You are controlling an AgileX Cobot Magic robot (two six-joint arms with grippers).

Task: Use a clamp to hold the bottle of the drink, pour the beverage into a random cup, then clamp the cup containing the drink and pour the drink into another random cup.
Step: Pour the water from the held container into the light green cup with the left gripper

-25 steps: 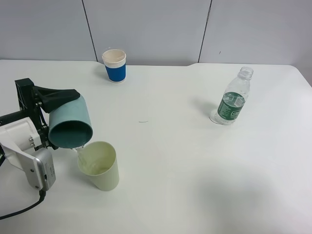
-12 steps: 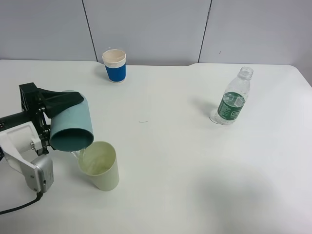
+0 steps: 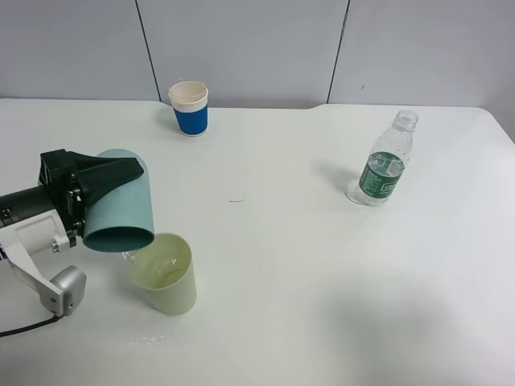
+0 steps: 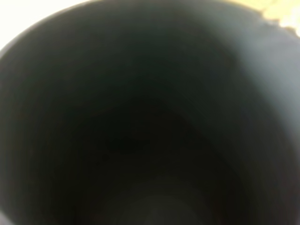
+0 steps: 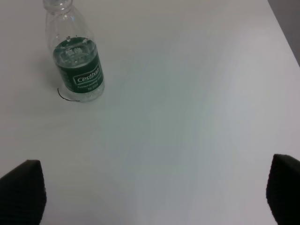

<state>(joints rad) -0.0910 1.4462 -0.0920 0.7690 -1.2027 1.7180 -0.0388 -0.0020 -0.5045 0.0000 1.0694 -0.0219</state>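
Note:
My left gripper (image 3: 110, 174) is shut on the teal cup (image 3: 122, 211), which is tipped steeply with its mouth facing down. Right below that mouth stands the pale yellow-green cup (image 3: 170, 291), upright, with clear liquid (image 3: 159, 269) inside. The left wrist view is filled by the teal cup's dark wall (image 4: 150, 122). At the right the capless bottle (image 3: 383, 165) with the green label stands upright. In the right wrist view the bottle (image 5: 76, 63) stands beyond my right gripper (image 5: 152, 192), which is open and empty. That gripper is out of the high view.
A white cup with a blue sleeve (image 3: 191, 108) stands at the back, left of centre. A few water droplets (image 3: 149, 340) lie on the white table (image 3: 290, 265) in front of the pale cup. The table's right edge runs past the bottle.
The left gripper has rolled the teal cup further over, so its mouth now faces down, and has shifted slightly right. The thin stream into the pale cup has dwindled. Droplets now show on the table.

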